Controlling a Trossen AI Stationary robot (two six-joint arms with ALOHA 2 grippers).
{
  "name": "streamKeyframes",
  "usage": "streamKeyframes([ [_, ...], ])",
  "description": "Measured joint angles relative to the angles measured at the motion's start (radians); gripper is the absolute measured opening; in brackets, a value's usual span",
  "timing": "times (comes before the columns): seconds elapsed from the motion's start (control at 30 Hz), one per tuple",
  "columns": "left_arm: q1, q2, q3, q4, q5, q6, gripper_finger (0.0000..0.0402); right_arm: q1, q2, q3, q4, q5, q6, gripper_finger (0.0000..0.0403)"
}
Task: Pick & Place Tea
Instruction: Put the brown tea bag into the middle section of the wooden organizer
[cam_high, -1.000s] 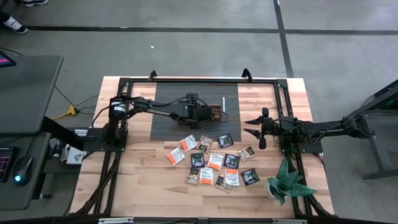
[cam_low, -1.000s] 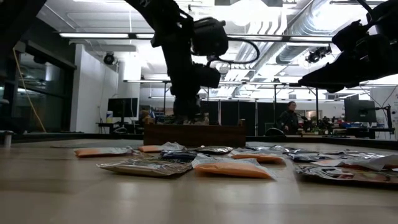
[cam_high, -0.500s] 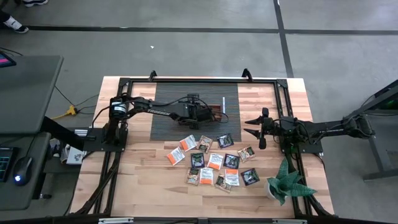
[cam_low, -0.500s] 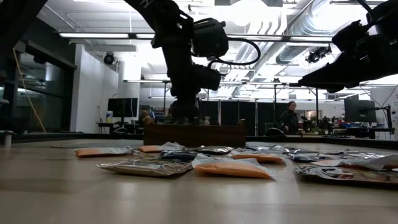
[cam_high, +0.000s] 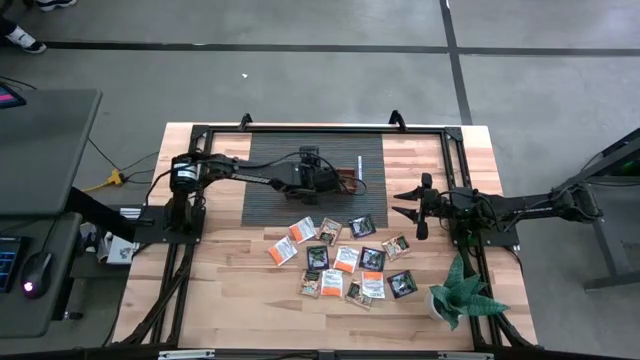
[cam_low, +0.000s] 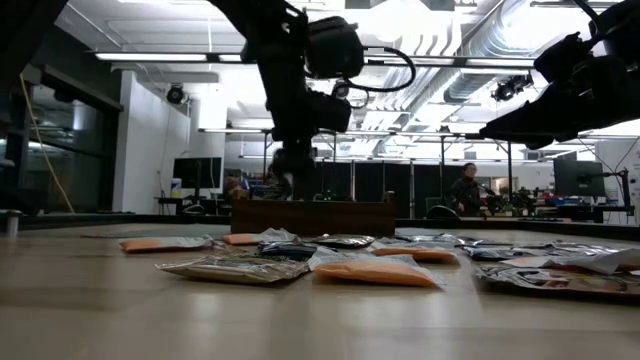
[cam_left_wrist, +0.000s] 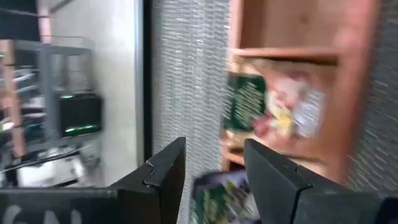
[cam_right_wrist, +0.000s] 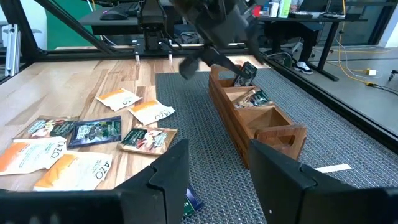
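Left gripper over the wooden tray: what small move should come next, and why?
Probably lift the left gripper clear of the wooden tray and swing toward the loose sachets: its jaws stand apart with nothing between them, and sachets already lie in the tray's compartments.

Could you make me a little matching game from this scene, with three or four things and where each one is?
Things:
1. left pincer
2. right pincer
3. green plant
4. loose tea sachets

Places:
A. spread flat on the bare wooden table top
B. over the wooden tray on the grey mat
C. hanging beside the sachets, on the right arm's side of the table
D. at the table's corner on the right arm's side

Pairs: 1-B, 2-C, 3-D, 4-A
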Motion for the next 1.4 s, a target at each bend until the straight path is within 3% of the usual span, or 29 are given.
streamKeyframes([
  [0.23, -0.036, -0.069, 0.033, -0.102, 0.309, -0.008, 0.0158, 0.000, 0.000, 0.000, 0.000, 0.000, 0.000, 0.0159],
  [0.4, -0.084, -0.072, 0.033, -0.110, 0.476, -0.009, 0.0158, 0.000, 0.000, 0.000, 0.000, 0.000, 0.000, 0.0156],
  [1.07, -0.226, -0.055, -0.022, -0.048, 0.555, -0.053, 0.0158, 0.000, 0.000, 0.000, 0.000, 0.000, 0.000, 0.0156],
  [1.27, -0.246, -0.055, -0.049, -0.076, 0.693, -0.129, 0.0158, 0.000, 0.000, 0.000, 0.000, 0.000, 0.000, 0.0158],
  [1.4, -0.259, -0.055, -0.051, -0.129, 0.855, -0.147, 0.0158, 0.000, 0.000, 0.000, 0.000, 0.000, 0.000, 0.0156],
])
